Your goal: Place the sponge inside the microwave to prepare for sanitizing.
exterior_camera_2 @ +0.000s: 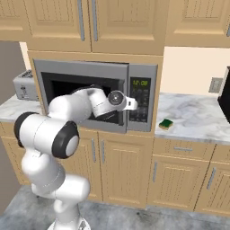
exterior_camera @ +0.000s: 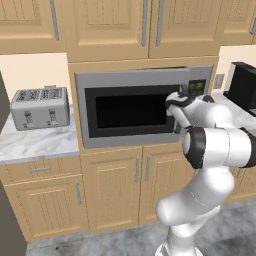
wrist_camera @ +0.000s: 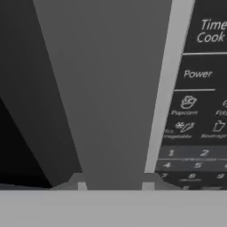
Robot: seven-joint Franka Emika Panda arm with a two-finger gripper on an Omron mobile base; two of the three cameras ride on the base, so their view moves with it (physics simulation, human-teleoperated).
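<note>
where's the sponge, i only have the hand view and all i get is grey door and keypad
observer: the sponge lies on the marble counter just right of the microwave, with nothing holding it.
operator: is the door open
observer: in the left base view it looks shut, and the arm reaches to its right edge by the keypad. the gripper holds that edge.
operator: anything on the other side
observer: a silver toaster stands left of the microwave.
</note>
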